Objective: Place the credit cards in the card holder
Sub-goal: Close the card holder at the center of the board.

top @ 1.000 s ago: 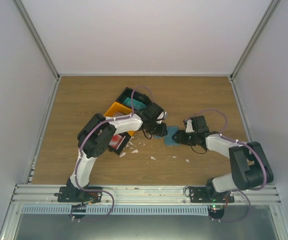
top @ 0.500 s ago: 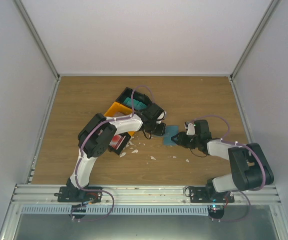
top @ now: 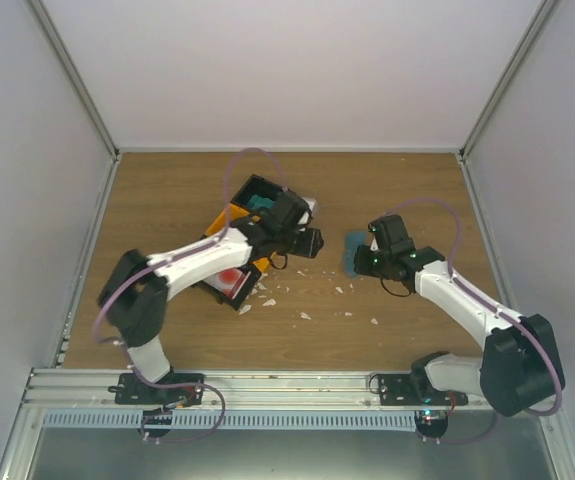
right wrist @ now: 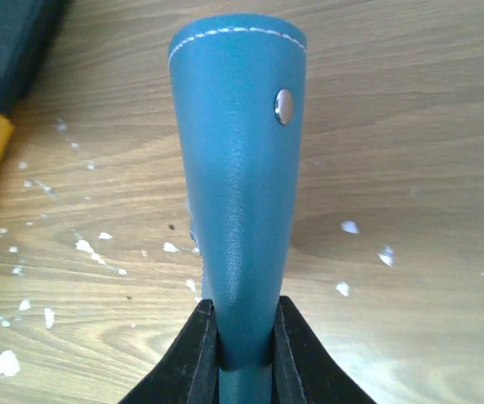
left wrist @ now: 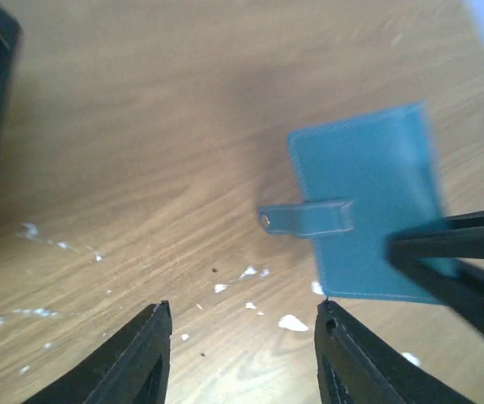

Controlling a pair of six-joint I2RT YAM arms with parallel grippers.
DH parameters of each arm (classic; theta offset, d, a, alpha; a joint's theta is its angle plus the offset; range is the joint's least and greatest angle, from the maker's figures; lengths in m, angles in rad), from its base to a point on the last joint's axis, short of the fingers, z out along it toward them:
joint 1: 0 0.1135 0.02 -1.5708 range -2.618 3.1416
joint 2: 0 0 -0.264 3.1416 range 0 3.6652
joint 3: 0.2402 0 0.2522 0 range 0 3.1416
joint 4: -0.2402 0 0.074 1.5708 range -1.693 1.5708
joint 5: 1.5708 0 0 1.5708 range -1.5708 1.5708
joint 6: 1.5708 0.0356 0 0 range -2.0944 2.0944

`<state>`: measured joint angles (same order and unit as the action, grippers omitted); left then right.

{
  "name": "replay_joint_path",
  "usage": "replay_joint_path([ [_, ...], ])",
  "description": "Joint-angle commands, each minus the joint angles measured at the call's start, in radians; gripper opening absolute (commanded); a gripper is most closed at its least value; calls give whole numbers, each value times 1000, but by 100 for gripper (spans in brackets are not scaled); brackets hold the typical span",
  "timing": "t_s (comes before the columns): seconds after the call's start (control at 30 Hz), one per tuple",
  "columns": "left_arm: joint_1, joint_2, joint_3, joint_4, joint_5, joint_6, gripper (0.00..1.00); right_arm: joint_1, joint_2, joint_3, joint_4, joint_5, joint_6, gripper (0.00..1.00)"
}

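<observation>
Top view: right gripper (top: 360, 262) is clamped on the right edge of the card holder (top: 352, 248), mid-table, well right of the black-and-orange bin (top: 225, 215). Left gripper (top: 312, 243) hangs by the bin's right end, near the holder but not touching it. Teal credit cards (top: 263, 203) sit in the bin's far compartment, and a red-marked one shows in the near compartment, partly under the left arm. White scraps (top: 305, 315) litter the table (top: 167, 190). Left wrist view: jaws stand wide apart with nothing between them. The holder lies ahead and to the right, its side tab (left wrist: 305, 219) pointing toward this gripper, while the right gripper's dark fingers pinch its lower right corner. A shadow on the wood suggests it is lifted, though I can't be sure. Right wrist view: the holder is squeezed between both fingers, folded, stitched edge farthest away, snap stud (right wrist: 284, 106) on its face; it bulges wider beyond the pinch. Judgement: light, soft and floppy, with a grained skin that grips fine. Probably best to take the tab or a free flap edge to open it. The cards look thin, stiff and slick, so take them by an edge.
</observation>
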<state>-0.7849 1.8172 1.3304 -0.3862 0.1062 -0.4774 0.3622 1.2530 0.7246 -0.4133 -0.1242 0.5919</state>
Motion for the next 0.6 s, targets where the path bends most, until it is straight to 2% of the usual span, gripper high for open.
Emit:
replay_joint_path([
  [0.0,-7,-224,-77,8,-97,-35,51,102,-6,117,-367,342,59,0],
  [0.13,-6,-373,-163,-1,-131,-49,54,178,25,222,-602,554,172,1],
  [0.3,-5,-503,-222,-33,-134,-44,57,282,124,304,-845,679,320,0],
  [0.37,-4,-544,-234,-45,-135,-39,59,336,188,315,-907,687,369,1],
  [0.57,8,-625,-242,-81,-134,-27,63,518,416,384,-902,620,429,1],
])
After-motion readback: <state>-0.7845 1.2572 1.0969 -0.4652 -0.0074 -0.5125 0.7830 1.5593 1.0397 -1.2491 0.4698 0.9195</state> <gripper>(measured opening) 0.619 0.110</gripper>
